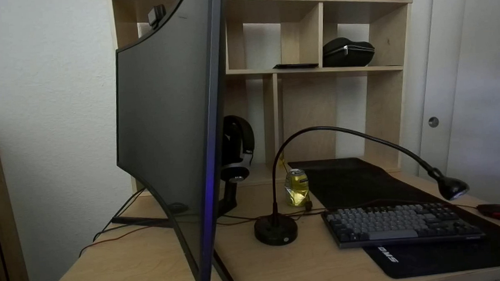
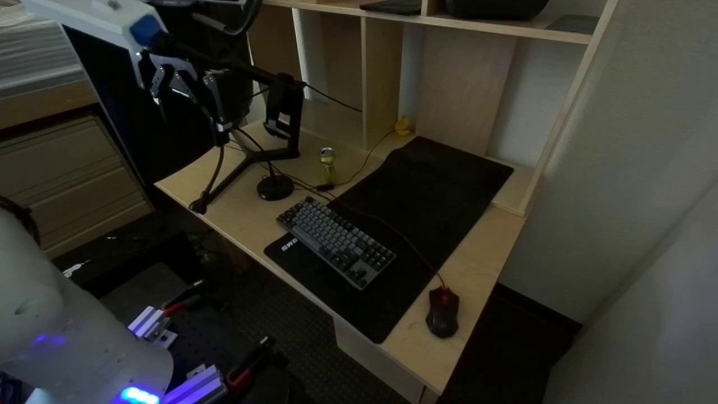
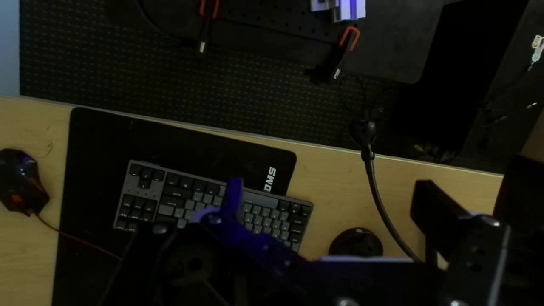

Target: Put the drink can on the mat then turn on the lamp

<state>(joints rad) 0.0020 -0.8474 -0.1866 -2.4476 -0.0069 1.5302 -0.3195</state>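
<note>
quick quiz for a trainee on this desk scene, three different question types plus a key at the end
1. Multiple choice: where does the drink can stand?
A) on bare desk, off the mat
B) on the mat
C) on a shelf

2. True or false: the jaws stand open, holding nothing.

3. Fill in the blank: the ____ lies partly on the mat, with one end jutting past the mat's edge near the base of the lamp.

Key: 1. A; 2. true; 3. keyboard.
</note>
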